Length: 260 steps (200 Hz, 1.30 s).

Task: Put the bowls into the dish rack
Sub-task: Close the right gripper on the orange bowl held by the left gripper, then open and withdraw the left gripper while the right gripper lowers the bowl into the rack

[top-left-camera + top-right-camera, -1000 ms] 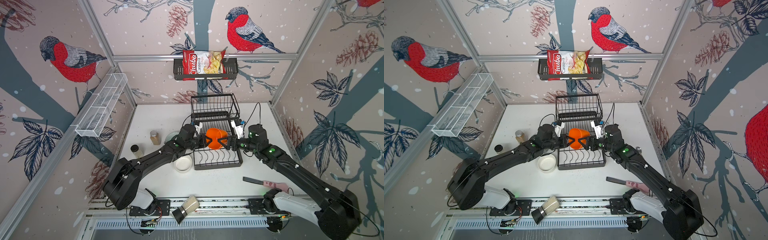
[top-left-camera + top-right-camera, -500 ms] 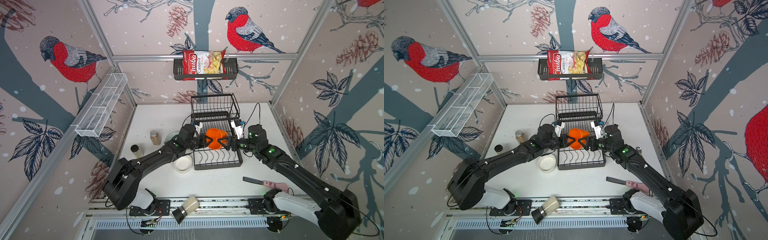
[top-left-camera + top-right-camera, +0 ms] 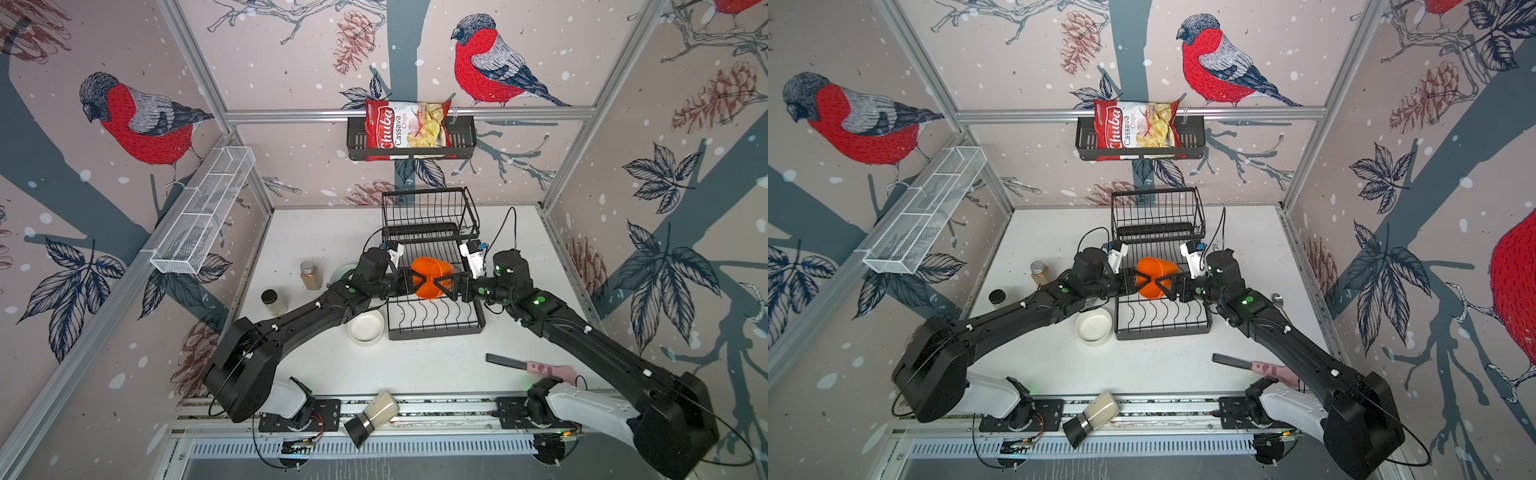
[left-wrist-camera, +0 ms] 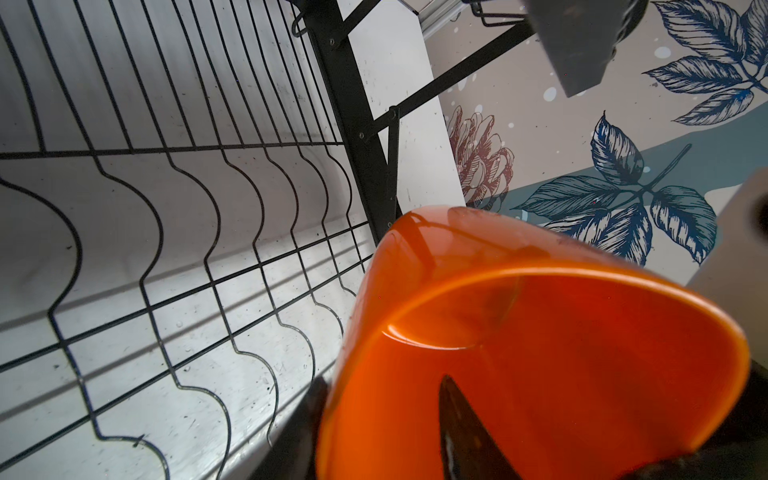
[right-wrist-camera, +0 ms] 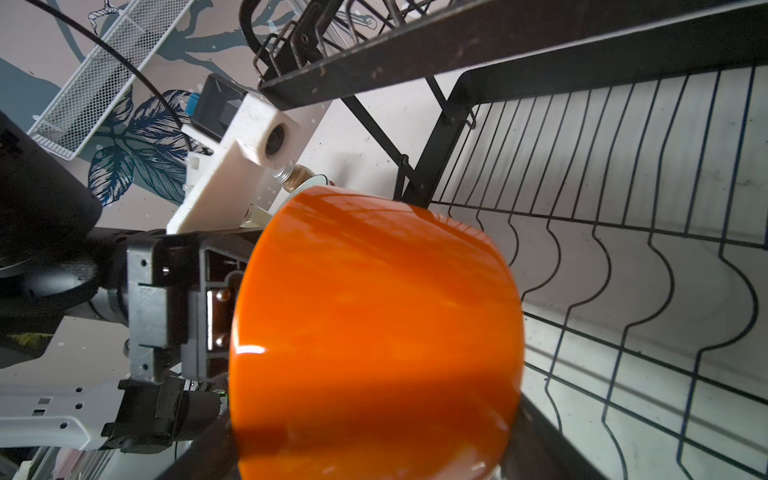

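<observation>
- left gripper [image 3: 417, 282]: jaws wider than a second ago, astride the rim of the bright orange plastic bowl [image 3: 432, 268]; whether it pinches, cannot tell.
- bowl: tilted, in the air over the black wire dish rack [image 3: 436, 333].
- right gripper [image 3: 441, 285]: clamped across the bowl.
- handling: free the left fully, then lower the rim between the wavy dividers [image 3: 432, 313].

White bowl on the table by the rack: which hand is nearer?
Left. The left hand is on the side of the orange bowl facing the white bowl; the right hand is on its opposite side, farther off.
</observation>
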Tool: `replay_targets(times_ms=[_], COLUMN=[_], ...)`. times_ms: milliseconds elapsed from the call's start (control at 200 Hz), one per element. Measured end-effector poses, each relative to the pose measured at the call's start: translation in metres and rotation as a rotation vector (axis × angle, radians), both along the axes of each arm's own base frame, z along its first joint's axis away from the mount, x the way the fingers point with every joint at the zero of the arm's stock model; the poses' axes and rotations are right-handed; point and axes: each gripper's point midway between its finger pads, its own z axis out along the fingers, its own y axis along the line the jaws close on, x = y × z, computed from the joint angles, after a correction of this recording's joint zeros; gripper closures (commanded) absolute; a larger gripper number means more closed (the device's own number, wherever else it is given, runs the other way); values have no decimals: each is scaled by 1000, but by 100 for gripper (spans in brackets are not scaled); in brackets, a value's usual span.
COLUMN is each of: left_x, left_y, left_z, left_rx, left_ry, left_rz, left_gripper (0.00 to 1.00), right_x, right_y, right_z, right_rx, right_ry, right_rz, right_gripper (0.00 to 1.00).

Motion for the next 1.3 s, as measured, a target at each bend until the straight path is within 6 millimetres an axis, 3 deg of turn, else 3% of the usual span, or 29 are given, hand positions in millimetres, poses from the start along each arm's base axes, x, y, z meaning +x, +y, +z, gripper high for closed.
replay_targets(times_ms=[155,335,505,1021,1301], left_x=[0,1,0,-5,-12], left_y=[1,1,7,50,84], left_z=[1,6,10,39,47], left_rx=[-4,-16,-18,32,58], left_ry=[-2,-15,-32,-120,-160], left_rz=[0,0,9,124,208], left_gripper=[46,29,19,13,10], right_x=[2,5,10,27,28], right_y=[-3,-9,-14,-30,-24], right_z=[-3,-7,-7,-24,-31], right_rx=[-8,-26,-37,-186,-277], right_ry=[5,13,5,-62,-106], right_rz=[-13,-38,-60,-147,-150], right_gripper=[24,24,24,24,24])
